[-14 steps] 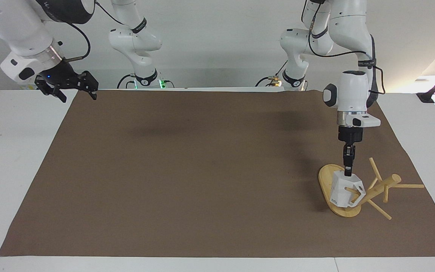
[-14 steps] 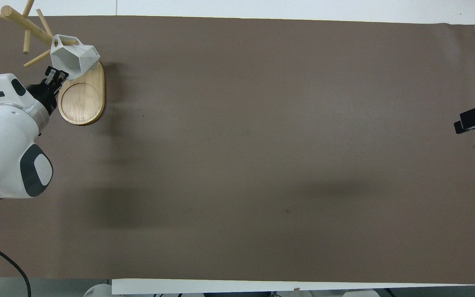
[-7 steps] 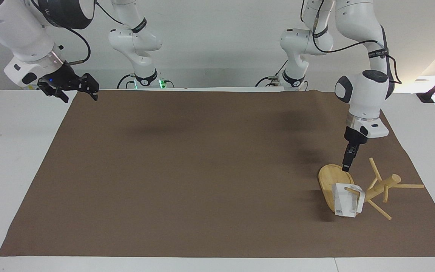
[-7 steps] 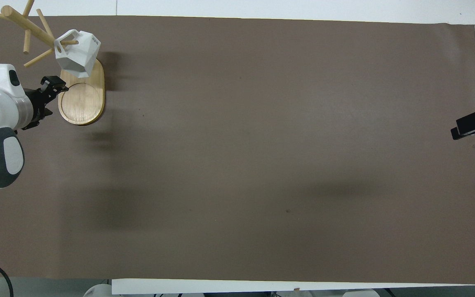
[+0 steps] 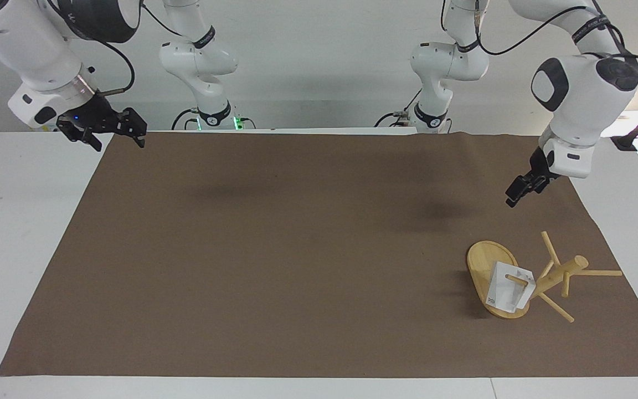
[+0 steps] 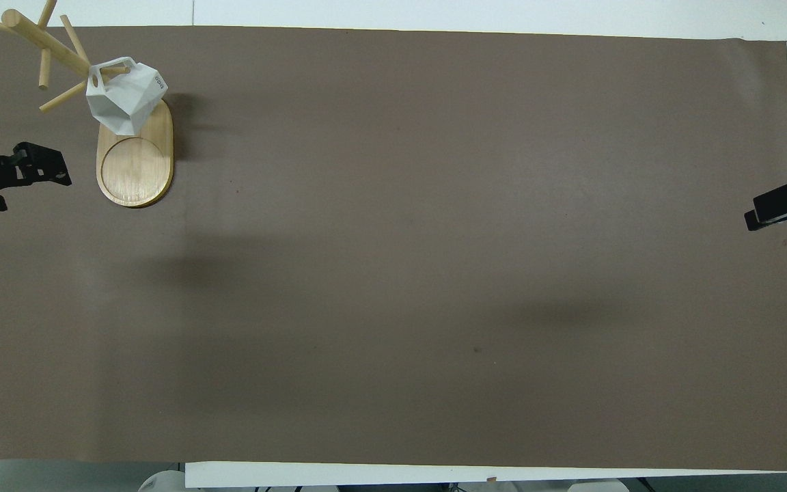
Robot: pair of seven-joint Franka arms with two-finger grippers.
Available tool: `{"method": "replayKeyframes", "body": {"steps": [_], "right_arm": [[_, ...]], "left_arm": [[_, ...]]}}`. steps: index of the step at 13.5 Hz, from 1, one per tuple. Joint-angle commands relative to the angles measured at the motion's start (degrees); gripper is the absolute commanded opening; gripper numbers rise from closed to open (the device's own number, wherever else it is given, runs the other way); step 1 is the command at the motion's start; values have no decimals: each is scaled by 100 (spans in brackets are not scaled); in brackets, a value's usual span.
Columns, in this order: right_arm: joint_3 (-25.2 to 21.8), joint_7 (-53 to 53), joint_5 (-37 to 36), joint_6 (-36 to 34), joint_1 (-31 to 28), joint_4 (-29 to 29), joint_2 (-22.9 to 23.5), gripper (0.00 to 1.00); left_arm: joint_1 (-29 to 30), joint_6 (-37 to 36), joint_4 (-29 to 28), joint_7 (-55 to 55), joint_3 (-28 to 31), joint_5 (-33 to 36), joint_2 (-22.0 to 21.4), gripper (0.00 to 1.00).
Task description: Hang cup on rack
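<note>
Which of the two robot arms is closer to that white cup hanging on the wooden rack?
The left. Its tool is in the air over the brown mat near the rack holding the cup. The right tool waits at the table's other end.

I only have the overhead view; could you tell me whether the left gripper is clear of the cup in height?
Observer: Yes. The left gripper is up in the air over the mat, well above the cup, and holds nothing.
Operator: Does the cup hang freely?
Observer: Its handle is over a peg of the rack. I cannot tell whether its bottom touches the rack's base.
Operator: And the right gripper? I see only its tip.
Observer: The right gripper waits open, raised over the mat's edge at its own arm's end of the table.
</note>
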Motion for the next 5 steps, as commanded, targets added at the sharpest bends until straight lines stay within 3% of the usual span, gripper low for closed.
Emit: {"method": "replayKeyframes", "body": {"steps": [1,5], "right_arm": [[-7,292,-114,136,-7,-161,-106,100],[1,390,-97,101,-42,-152,-106,100]], "left_arm": [[45,-1077,797,972,-16,99,77,100],[28,-1124,817,947,-24,99,-90,100]]}}
